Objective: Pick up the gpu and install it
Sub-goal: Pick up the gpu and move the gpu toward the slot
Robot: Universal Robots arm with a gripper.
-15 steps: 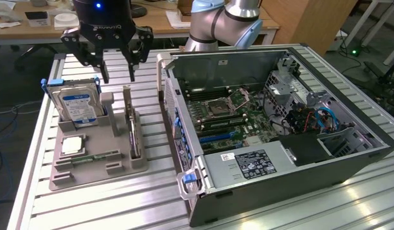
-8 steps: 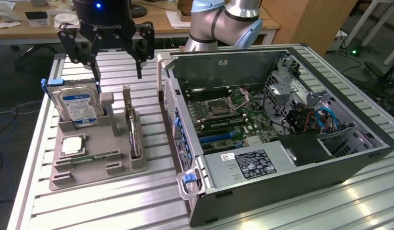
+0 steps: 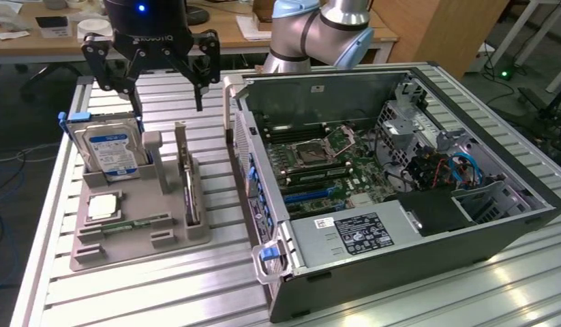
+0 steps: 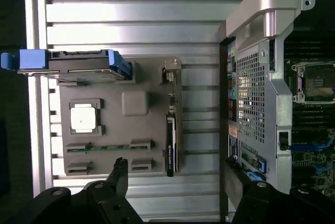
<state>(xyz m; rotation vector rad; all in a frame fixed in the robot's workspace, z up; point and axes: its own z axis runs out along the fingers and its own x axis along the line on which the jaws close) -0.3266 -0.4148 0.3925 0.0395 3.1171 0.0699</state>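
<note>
The gpu (image 3: 187,182) stands on edge in a slot of the grey holder tray (image 3: 139,246), a thin black card with its metal bracket at the far end. From the wrist view the gpu (image 4: 170,143) is seen edge-on. My gripper (image 3: 168,102) hangs open above the back of the tray, higher than the card and apart from it, with nothing between its black fingers (image 3: 199,95). In the wrist view the gripper (image 4: 177,174) straddles the near end of the card from above.
A silver hard drive with a blue label (image 3: 112,151) stands upright in the tray beside the gpu. A processor chip (image 3: 105,204) lies flat in it and a memory stick (image 3: 127,224) stands on edge. The open computer case (image 3: 416,231) with its motherboard (image 3: 330,167) sits at the exterior view's right.
</note>
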